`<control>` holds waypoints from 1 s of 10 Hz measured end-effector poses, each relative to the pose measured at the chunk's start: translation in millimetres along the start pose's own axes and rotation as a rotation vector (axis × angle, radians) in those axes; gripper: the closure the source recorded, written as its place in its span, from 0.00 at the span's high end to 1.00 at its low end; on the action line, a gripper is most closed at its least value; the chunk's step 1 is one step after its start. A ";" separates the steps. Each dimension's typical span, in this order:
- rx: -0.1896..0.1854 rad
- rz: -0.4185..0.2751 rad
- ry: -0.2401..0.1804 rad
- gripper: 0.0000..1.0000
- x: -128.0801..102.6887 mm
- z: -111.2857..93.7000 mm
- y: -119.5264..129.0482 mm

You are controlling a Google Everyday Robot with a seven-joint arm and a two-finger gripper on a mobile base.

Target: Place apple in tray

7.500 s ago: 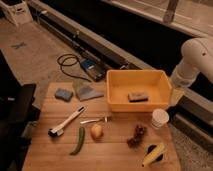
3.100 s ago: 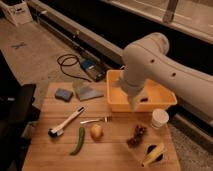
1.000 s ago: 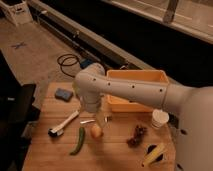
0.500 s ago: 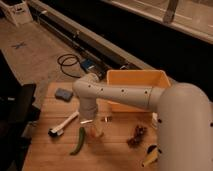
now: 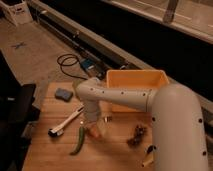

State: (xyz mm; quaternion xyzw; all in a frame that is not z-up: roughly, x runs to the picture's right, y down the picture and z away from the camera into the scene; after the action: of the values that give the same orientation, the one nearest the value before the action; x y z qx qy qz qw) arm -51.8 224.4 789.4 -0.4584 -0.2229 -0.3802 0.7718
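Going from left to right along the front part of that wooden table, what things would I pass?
White-handled brush → long green pepper → small yellow-tan apple, with the robot's gripper directly over it → dark grape cluster.

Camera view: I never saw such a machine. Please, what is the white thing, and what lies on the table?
The big white shape is a robot arm, seen by one camera looking down. Its end effector, the grasping part, is low at the apple on the wooden table. Whether it holds the apple, I cannot tell. Nearby lie a green vegetable, a white brush, a grey sponge and dark grapes. The yellow tray stands behind the arm.
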 end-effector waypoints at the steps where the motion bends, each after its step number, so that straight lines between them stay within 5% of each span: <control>1: 0.007 0.023 0.001 0.80 7.4 -1.5 5.2; 3: 0.011 0.059 0.007 0.76 15.7 -2.9 10.9; 8: -0.023 0.095 0.023 0.24 9.7 9.1 7.7; 10: 0.015 0.100 0.000 0.06 5.0 3.6 5.9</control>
State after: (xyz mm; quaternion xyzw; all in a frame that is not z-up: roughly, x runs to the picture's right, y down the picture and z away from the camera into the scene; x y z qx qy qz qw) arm -44.0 227.4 791.4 -0.4631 -0.2024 -0.3396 0.7933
